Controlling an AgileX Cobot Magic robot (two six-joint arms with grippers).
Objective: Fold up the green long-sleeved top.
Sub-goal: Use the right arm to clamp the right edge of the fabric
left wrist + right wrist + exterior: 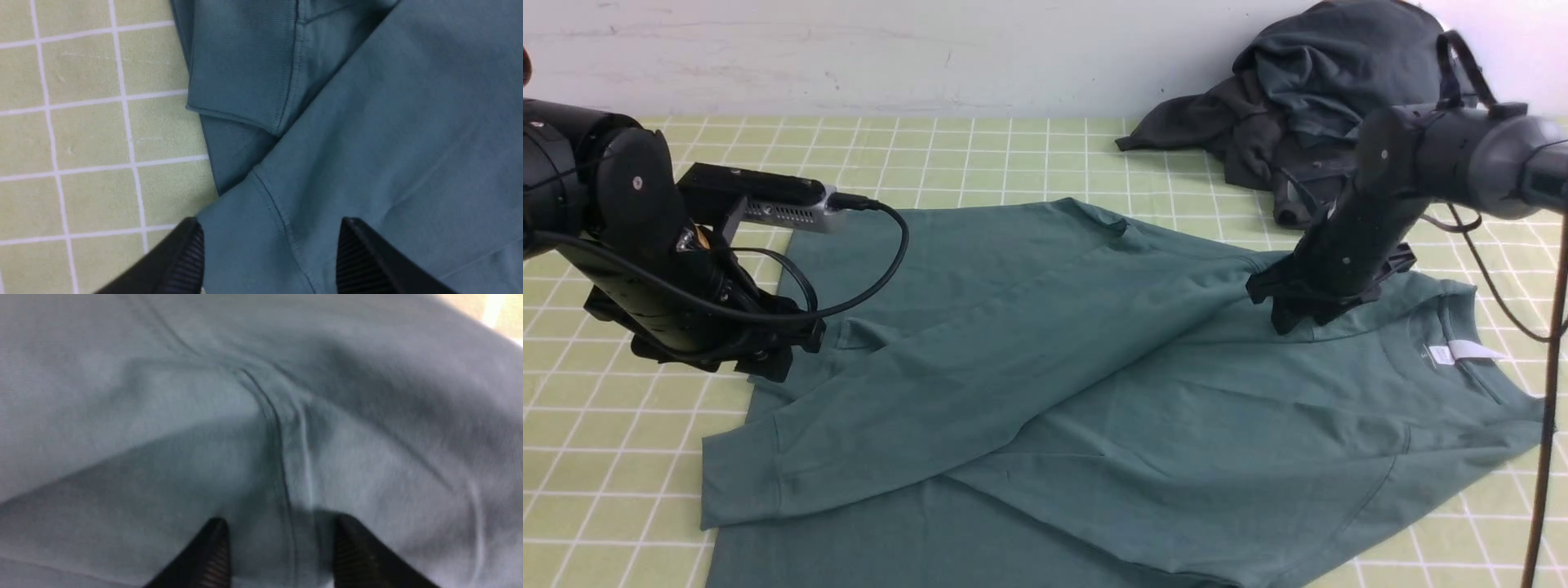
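Yellow-green checked bench (1013,147) carries the green long-sleeved top (1094,392); left tool (269,228) hovers above its left edge and right tool (281,522) toward its right end is down at the cloth, jaws spread apart.

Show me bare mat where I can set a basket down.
Bare checked mat: the far strip between wall and green top, left of the dark clothes pile; and the near-left corner beside the sleeve cuff. Centre and far right are crowded.
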